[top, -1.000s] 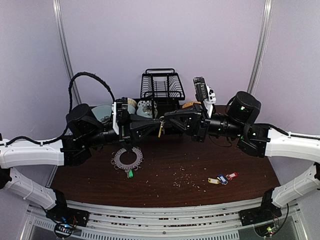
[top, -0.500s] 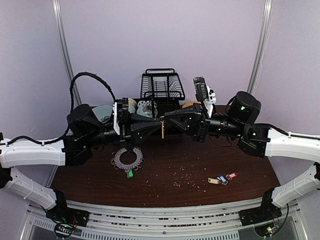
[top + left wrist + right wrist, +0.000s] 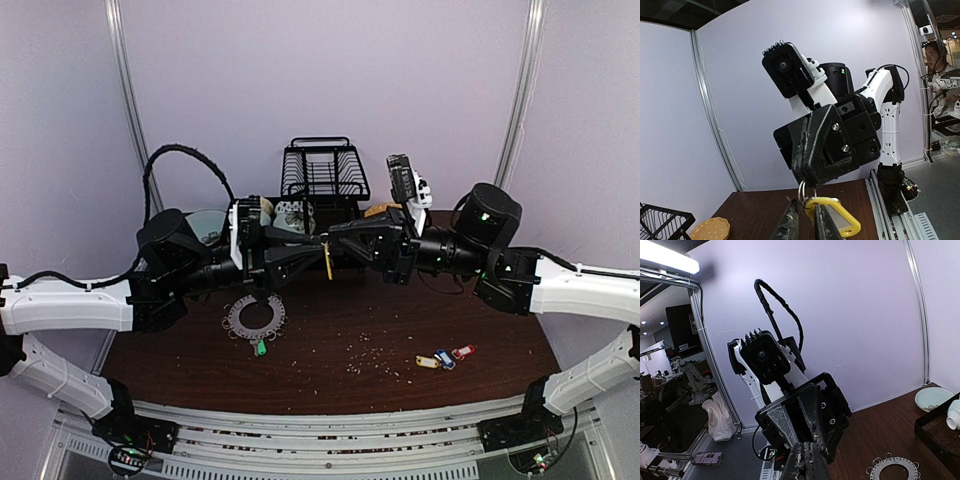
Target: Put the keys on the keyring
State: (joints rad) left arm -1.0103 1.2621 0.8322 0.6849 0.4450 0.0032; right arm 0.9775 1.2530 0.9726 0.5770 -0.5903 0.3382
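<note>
1. Top view: the keyring [image 3: 254,317] lies flat on the dark surface [image 3: 330,340], with a green-tagged key [image 3: 261,347] at its near edge. Above it and to its right, the left claw [image 3: 314,250] and right claw [image 3: 336,242] meet tip to tip in the air. A yellow-tagged key [image 3: 327,262] hangs between them. Three more keys [image 3: 444,358], tagged yellow, blue and red, lie together well to the right of the keyring.
2. Left wrist view: the right claw is pinched tight on the yellow-tagged key's split ring [image 3: 804,192]. The left claw's fingers [image 3: 788,222] stand a narrow gap apart, with the tag's end in that gap. Whether they touch it I cannot tell.
3. Right wrist view: the right claw's fingers are pressed together, and the left claw faces them just beyond. The keyring lies on the surface below them.
</note>
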